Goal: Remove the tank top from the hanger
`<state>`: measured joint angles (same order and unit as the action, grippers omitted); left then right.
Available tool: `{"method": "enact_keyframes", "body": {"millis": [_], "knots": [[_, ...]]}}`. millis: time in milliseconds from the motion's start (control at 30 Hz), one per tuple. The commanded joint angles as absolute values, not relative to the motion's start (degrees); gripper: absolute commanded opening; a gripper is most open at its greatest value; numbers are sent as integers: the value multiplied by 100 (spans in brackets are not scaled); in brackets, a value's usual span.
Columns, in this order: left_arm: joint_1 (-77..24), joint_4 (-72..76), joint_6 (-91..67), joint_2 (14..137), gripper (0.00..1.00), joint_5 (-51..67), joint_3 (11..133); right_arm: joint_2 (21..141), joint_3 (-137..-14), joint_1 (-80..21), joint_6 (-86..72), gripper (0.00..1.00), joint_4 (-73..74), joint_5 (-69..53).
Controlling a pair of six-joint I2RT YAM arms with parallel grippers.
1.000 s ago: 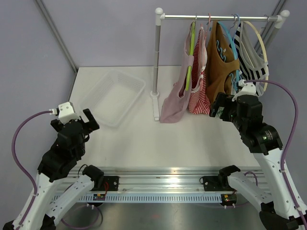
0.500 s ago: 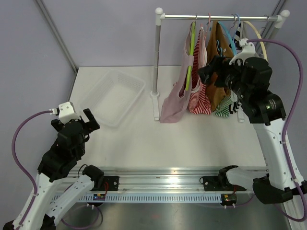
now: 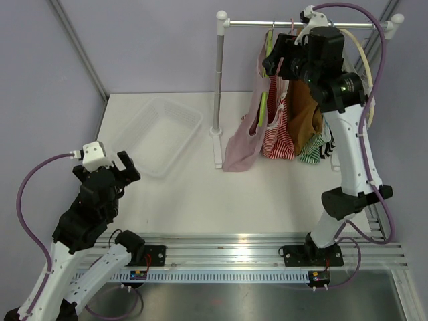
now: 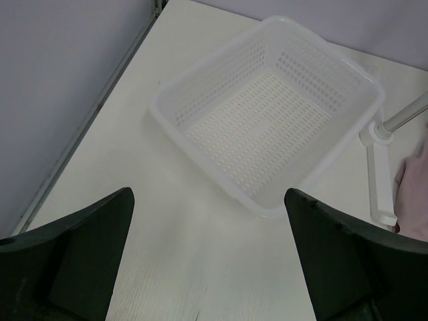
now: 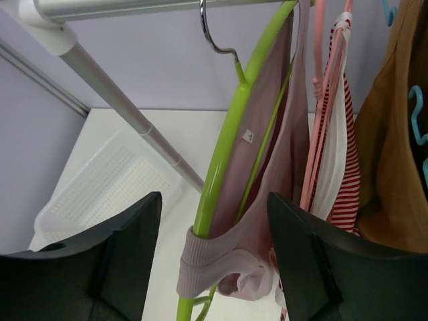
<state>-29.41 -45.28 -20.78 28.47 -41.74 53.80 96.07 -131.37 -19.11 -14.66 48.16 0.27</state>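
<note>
Tank top hangs lengthwise downward on green hanger, right tool spread astride, apparently not touching; left tool spread.

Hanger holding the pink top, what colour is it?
The hanger is lime green, clearest in the right wrist view.

R fingers: gap betw. them taken up by green hanger w/ pink tank top. Rail above, rack pole slanting past one side, pink hanger w/ striped top crowding the other, brown top beyond. L fingers: bare tabletop betw. them, basket just ahead.
</note>
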Motion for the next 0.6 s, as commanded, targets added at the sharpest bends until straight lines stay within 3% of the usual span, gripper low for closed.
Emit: {"method": "enact_keyframes", "body": {"millis": [0, 233, 400, 567], "knots": [[-2944, -4184, -2039, 2848, 99, -4052, 5317, 10236, -14339, -2205, -1029, 71, 5466, 606], [-2944, -4131, -2013, 2821, 99, -3929, 5291, 11180, -15442, -2514, -571, 63, 5942, 2336], [-2944, -4113, -2004, 2865, 99, -3832, 5300, 11232, -15407, -2514, -466, 43, 5678, 2575], [-2944, -4113, -1995, 2874, 99, -3797, 5300, 11285, -15416, -2514, -334, 41, 5616, 2672]]}}
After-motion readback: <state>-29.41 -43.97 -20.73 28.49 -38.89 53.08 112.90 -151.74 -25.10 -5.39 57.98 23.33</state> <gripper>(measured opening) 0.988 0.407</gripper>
